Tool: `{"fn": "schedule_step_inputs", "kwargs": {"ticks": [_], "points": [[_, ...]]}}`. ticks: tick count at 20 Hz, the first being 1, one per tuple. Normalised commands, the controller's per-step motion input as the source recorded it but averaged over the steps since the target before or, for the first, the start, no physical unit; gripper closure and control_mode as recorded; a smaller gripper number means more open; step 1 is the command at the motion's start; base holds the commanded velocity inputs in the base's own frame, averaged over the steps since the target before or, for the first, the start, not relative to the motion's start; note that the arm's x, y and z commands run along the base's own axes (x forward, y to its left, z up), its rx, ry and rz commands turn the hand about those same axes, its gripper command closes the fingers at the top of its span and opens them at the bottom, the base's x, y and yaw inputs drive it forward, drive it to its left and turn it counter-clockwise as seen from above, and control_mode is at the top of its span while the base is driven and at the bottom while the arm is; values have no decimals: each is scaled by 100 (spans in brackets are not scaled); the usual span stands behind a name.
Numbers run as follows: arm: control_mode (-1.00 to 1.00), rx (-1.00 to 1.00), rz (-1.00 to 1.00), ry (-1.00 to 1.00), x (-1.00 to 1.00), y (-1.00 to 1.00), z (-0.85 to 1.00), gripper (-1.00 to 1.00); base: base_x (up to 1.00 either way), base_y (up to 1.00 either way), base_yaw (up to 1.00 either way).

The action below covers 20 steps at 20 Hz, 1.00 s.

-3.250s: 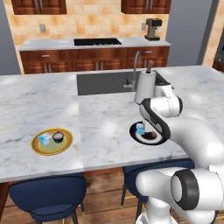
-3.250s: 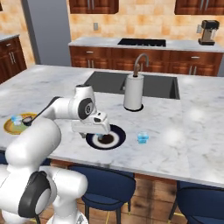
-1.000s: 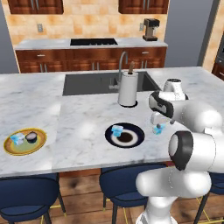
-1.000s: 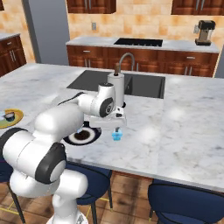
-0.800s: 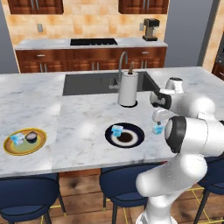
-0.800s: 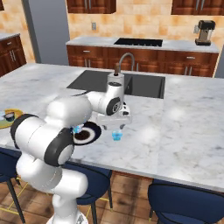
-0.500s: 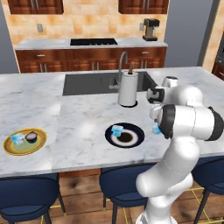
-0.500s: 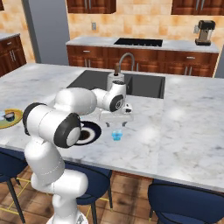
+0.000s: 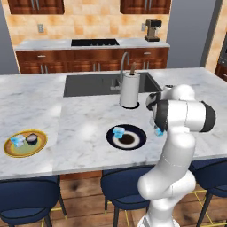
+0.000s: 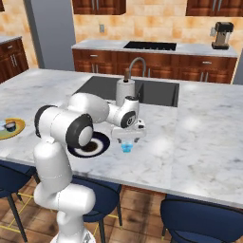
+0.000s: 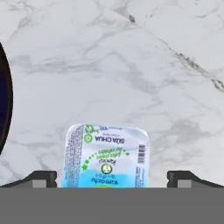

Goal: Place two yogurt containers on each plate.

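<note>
A pale-blue yogurt tub (image 11: 106, 157) stands on the marble counter just right of the black plate (image 9: 134, 142). My gripper (image 11: 112, 177) is down over it, open, one fingertip on each side and neither touching. From the right base view the gripper (image 10: 127, 139) hangs just above that tub (image 10: 126, 147); in the left base view the tub (image 9: 158, 131) peeks from behind my arm. Another pale-blue tub (image 9: 119, 131) lies on the black plate. The golden-yellow plate (image 9: 13, 150) at far left carries a pale-blue tub (image 9: 18, 141) and the dark round cup (image 9: 32, 138).
A tall white cylinder with a brown stick (image 9: 130, 90) stands behind the black plate beside the sink (image 9: 102, 84). Blue stools (image 9: 124, 181) line the counter's near edge. Bare marble stretches to the right of the tub (image 10: 190, 142).
The base shifted the views sideways. My gripper left the black plate, where a tub now lies, swung right and came down over the lone tub on the counter.
</note>
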Motion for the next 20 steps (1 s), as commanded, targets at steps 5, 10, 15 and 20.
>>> {"fn": "schedule_step_inputs", "kwargs": {"ticks": [5, 10, 15, 20], "points": [[-100, 0, -1, 5, 0, 11, -17, -100, 0, 0, 0], [-100, 0, -2, 5, 0, 6, -18, -100, 0, 0, 0], [-100, 0, -2, 1, 1, -12, -32, -100, 0, 0, 0], [-100, 0, 0, 0, 0, 0, -1, 100, 0, 0, 0]]}}
